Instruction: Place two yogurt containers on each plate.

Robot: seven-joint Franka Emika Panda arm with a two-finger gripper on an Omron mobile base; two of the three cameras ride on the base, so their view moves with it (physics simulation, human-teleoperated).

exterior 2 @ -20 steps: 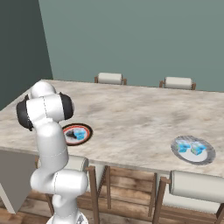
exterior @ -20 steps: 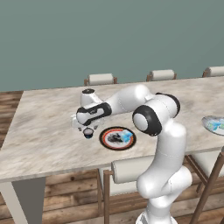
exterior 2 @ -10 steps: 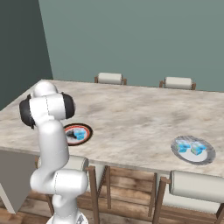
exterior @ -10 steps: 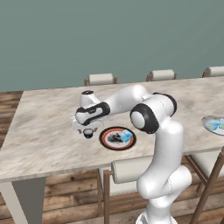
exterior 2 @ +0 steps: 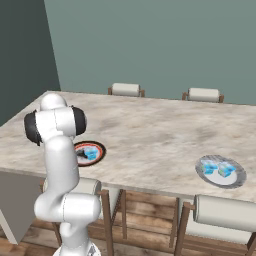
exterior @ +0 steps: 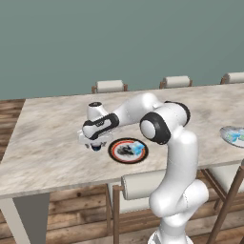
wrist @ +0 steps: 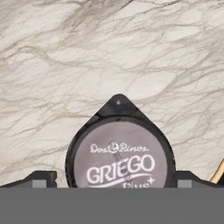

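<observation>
On the marble worktop (exterior: 52, 143), the gripper (exterior: 96, 144) hangs over the dark yogurt cup (wrist: 120, 153), fingers (wrist: 41, 178) spread wide either side.
Bare stone lies open toward the near edge; the red-ringed plate (exterior: 114, 151) sits just beside, one blue cup (exterior 2: 90, 152) on it, the grey plate (exterior 2: 237, 178) far off with two. Since a second ago the hand has sunk closer.

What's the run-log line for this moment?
claw: open, straddling dark yogurt cup | cup: on table, beside patterned plate | grey plate: two cups
</observation>
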